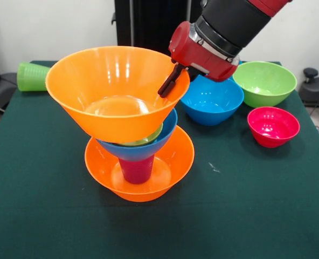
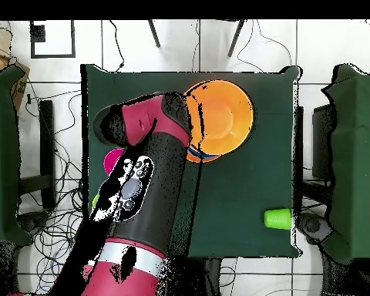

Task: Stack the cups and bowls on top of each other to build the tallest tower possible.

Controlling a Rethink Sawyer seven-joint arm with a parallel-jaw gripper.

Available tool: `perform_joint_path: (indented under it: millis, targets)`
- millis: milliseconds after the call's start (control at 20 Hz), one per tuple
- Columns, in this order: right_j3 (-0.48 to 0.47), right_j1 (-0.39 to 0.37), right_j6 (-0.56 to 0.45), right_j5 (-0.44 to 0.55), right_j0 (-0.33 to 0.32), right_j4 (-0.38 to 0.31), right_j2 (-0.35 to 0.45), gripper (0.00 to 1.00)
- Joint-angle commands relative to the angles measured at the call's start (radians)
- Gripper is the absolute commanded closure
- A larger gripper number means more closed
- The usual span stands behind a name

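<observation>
Top orange bowl [image 1: 113, 89] sits tilted on the tower [image 1: 138, 156], empty; hand [image 1: 169, 85] pinches its 3 o'clock rim.

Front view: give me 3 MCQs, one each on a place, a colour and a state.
1. Where does the light green cup lie?
A. At the table's far corner, on its side
B. Inside the red-pink bowl
C. Under the tower

2. What colour is the bowl at the tower's very bottom?
A. Lime green
B. Orange
C. Red-pink

3. How does the top orange bowl sit?
A. Upside down
B. Level, nested flush
C. Tilted, with the end effector at its rim

Key: 1 A, the cup lies sideways at the far left corner. 2 B, the bottom orange bowl holds the purple-magenta cup. 3 C, its rim slants and a dark finger touches it.
</observation>
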Motion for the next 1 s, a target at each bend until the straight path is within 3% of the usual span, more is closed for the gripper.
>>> perform_joint_path:
  millis: [50,1000]
  targets:
    - [0.069,0.008,0.163,-0.034,0.010,0.007,0.058,1.00]
    - [0.066,0.019,0.180,-0.049,0.025,-0.008,0.037,1.00]
